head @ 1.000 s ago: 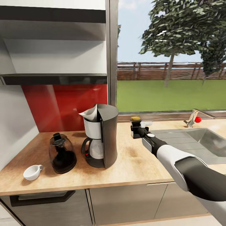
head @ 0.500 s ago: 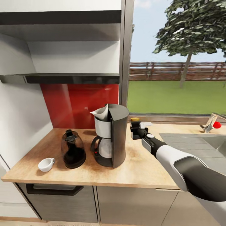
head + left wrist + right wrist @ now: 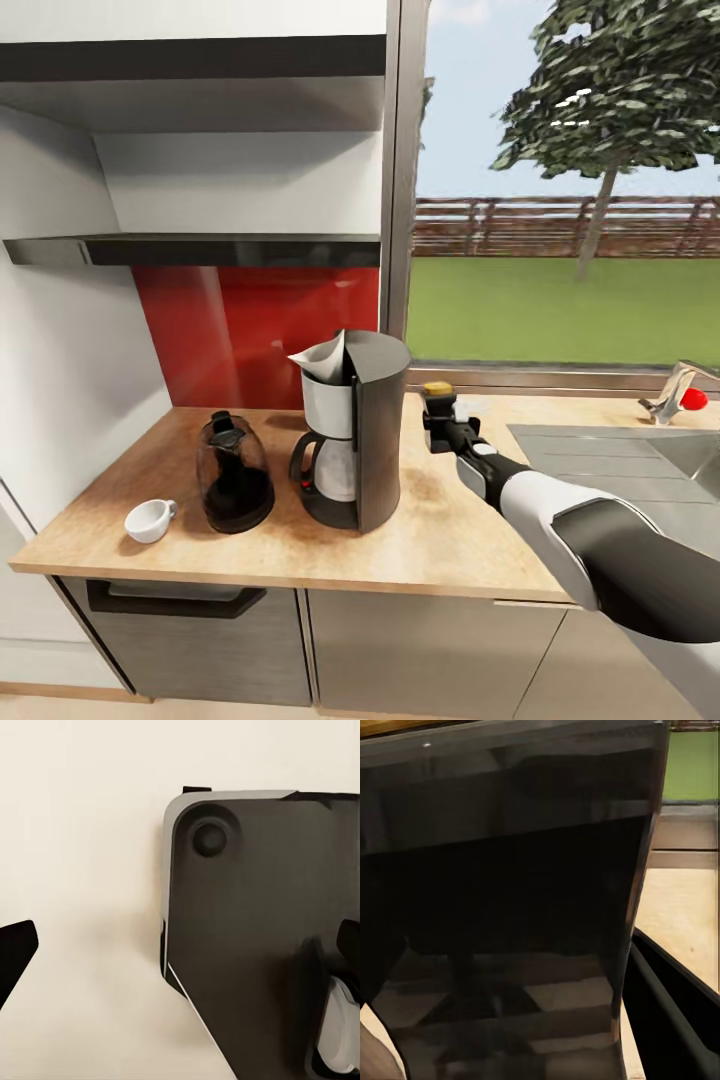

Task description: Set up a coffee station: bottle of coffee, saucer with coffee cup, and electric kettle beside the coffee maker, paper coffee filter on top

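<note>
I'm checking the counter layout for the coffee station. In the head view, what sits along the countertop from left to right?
coffee cup → electric kettle → coffee maker, with the paper coffee filter on top → bottle of coffee held in the right gripper → faucet.

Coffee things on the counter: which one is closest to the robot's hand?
The coffee maker, the tall dark one with the paper filter on top. It stands right beside the right gripper; the kettle and cup sit farther left.
</note>
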